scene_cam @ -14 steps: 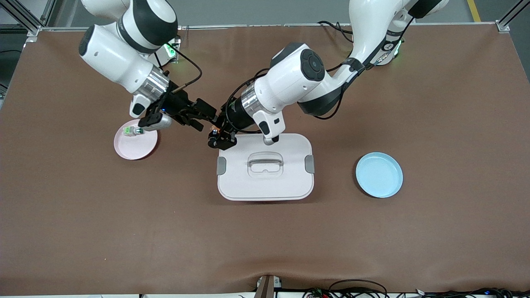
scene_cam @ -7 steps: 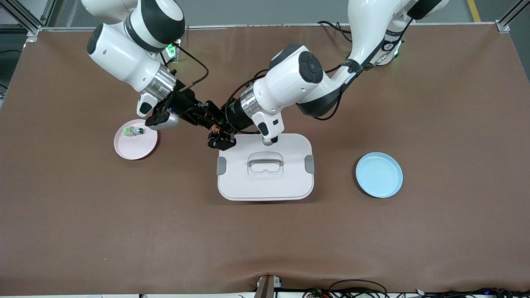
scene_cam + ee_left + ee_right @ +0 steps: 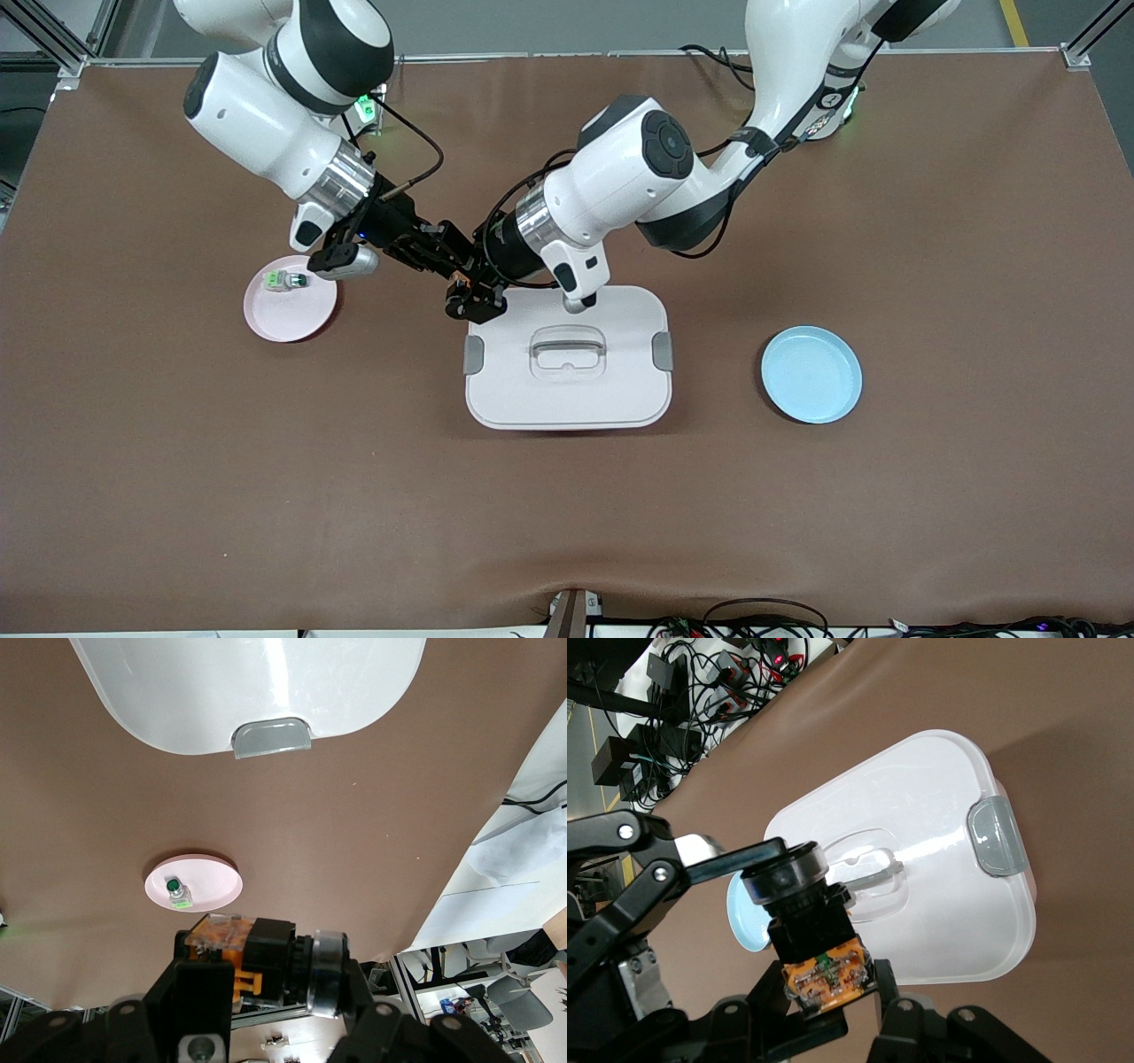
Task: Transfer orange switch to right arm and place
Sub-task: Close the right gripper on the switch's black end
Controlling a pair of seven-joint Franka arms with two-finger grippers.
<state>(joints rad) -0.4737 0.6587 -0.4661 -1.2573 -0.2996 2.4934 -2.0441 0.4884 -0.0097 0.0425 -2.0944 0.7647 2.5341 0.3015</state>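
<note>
Mid-handover above the table: left gripper (image 3: 467, 285) clamped the orange switch (image 3: 811, 926); right gripper's (image 3: 837, 1003) jaws straddled it, grip uncertain; next, likely left release

We see lidded box (image 3: 567, 368) mid-table. Pink plate (image 3: 291, 310) toward right arm's end, blue plate (image 3: 811, 374) toward left arm's end, both well apart from box. White-and-green part (image 3: 285, 281) lying on pink plate, at its edge farther from front camera. Both grippers meet over bare table just beside box's corner on pink plate's side (fingers interleaved there). Left gripper (image 3: 469, 297) and right gripper (image 3: 443, 257) both around orange switch (image 3: 819, 939), held between them above table.
</note>
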